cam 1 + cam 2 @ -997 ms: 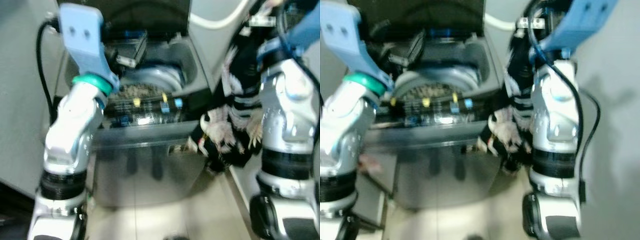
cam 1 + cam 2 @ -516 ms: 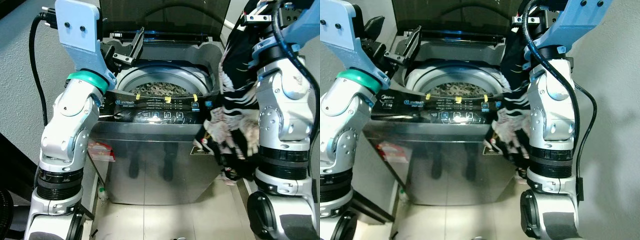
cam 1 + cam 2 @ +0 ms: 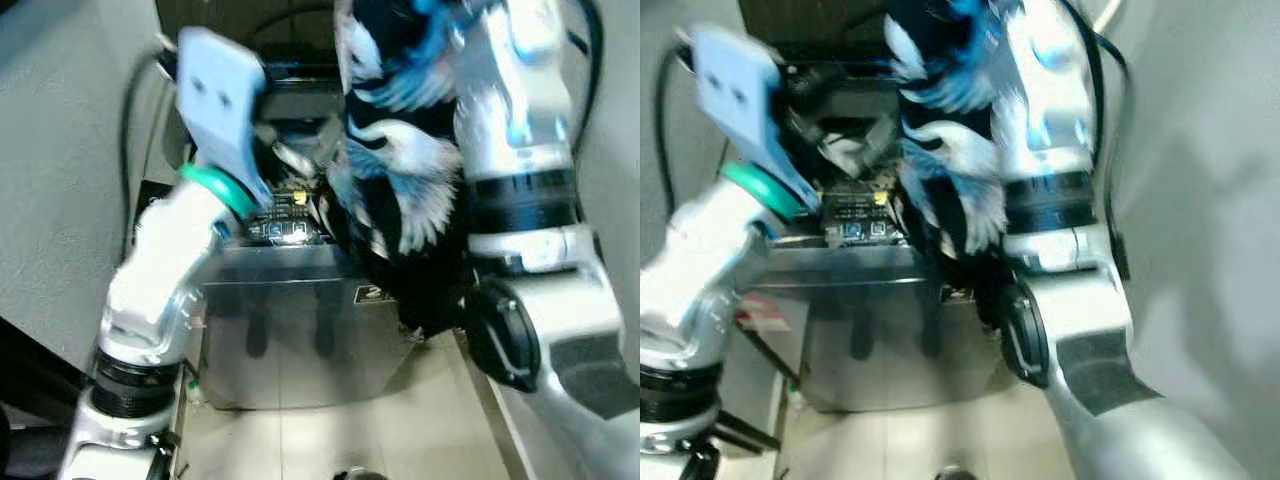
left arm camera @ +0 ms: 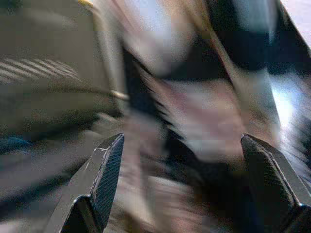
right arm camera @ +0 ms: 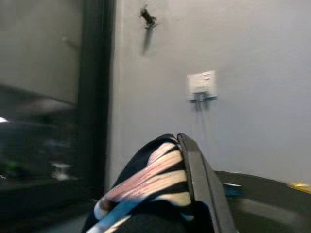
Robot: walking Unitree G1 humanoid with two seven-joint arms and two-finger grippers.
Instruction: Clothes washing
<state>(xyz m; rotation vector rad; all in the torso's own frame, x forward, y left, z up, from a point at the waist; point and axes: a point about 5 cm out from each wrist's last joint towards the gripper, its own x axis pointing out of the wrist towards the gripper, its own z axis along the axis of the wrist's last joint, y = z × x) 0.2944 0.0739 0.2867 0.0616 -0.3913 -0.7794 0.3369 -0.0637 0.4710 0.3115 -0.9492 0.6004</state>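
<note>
Garment of black and white patterned cloth point(image 3: 395, 150) hangs long from right gripper point(image 5: 187, 160), jaws clenched on it, above grey top-loading washing machine point(image 3: 290, 320); left gripper point(image 4: 182, 179) released nearby.

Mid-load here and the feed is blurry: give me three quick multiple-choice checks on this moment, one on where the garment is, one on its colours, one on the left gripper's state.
1. Where does the garment hang?
A. Flat on the floor
B. From the raised right arm, in front of the washing machine
C. Folded on the machine's lid

2. What colours is the garment?
A. Plain red
B. Plain yellow
C. Black with white patterning

3. How is the left gripper?
A. Open, fingers spread wide
B. Shut on the garment
C. Shut on a bottle

Answers: 1 B, the cloth drapes down beside the right arm over the machine's front. 2 C, dark fabric with pale streaks in both eye views. 3 A, the left wrist view shows two fingers far apart, with blurred cloth beyond.
</note>
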